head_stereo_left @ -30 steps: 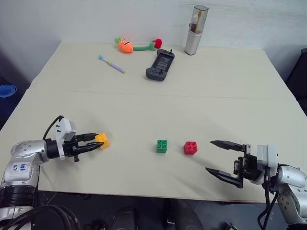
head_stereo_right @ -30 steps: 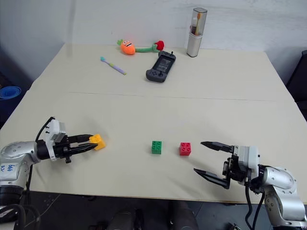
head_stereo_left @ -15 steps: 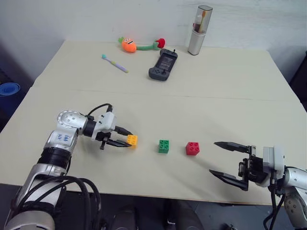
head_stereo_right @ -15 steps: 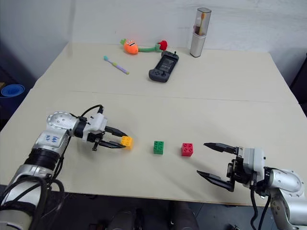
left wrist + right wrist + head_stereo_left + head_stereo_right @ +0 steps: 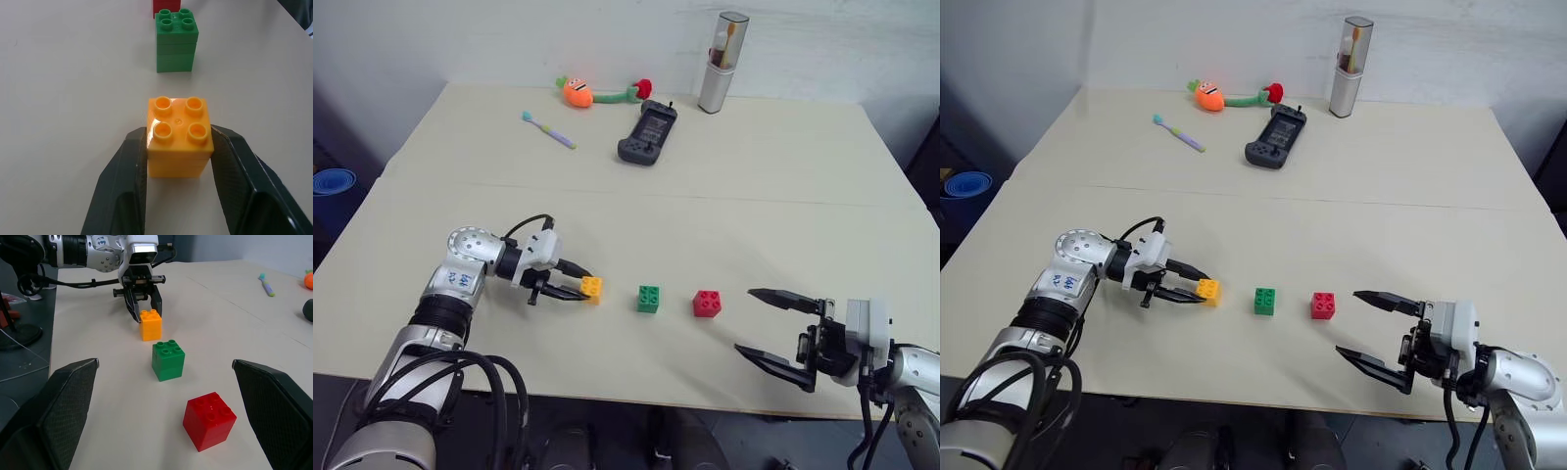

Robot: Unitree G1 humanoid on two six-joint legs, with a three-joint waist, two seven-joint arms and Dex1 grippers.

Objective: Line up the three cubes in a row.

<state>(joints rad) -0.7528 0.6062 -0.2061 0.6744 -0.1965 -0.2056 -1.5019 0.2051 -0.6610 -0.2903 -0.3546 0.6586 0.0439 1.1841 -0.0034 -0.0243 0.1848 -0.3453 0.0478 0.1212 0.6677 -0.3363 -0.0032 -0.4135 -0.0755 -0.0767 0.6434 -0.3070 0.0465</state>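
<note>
Three small studded cubes stand near the table's front edge. The yellow-orange cube is leftmost, upright on the table, with my left gripper shut on its sides. In the left wrist view the black fingers press both flanks of the yellow-orange cube. The green cube stands a short gap to its right, and the red cube a similar gap further right. My right gripper hovers open to the right of the red cube, holding nothing.
At the back of the cream table lie a black game controller, a toothbrush, a carrot plush toy and a silver toothbrush case. A rolled-up blue mat sits off the table's left edge.
My left gripper carried the yellow-orange cube rightward from the table's left part to just left of the green cube, turning as it went. The right gripper stayed in place, open.
</note>
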